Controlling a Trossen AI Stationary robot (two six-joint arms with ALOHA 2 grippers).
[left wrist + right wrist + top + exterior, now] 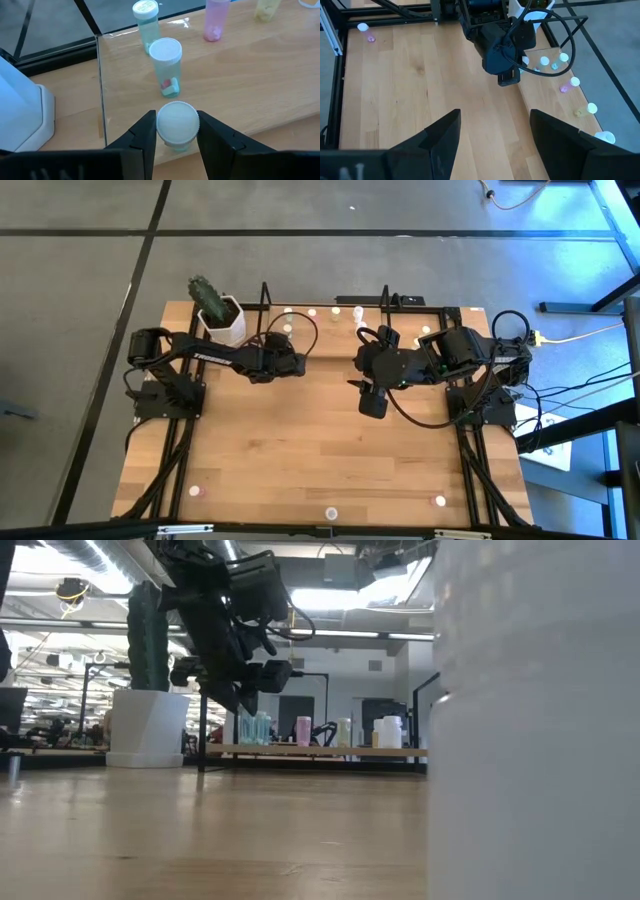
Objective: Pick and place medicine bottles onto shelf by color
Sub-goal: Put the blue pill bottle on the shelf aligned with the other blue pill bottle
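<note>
a: green bottles first. look, your left gripper [176,131] has its fingers on both sides of a green bottle [177,125] at the shelf [300,312], next to two green bottles [159,45] standing there. pink and yellow ones stand further along.

b: what is left for you?

a: three bottles [331,513] sit at the near table edge. your right gripper [492,130] hangs wide apart, holding nothing, over the bare wood.

b: what is hard to see?

a: you can't tell if the green one stands on the shelf yet. a big white blur hides the right third of the low view.
</note>
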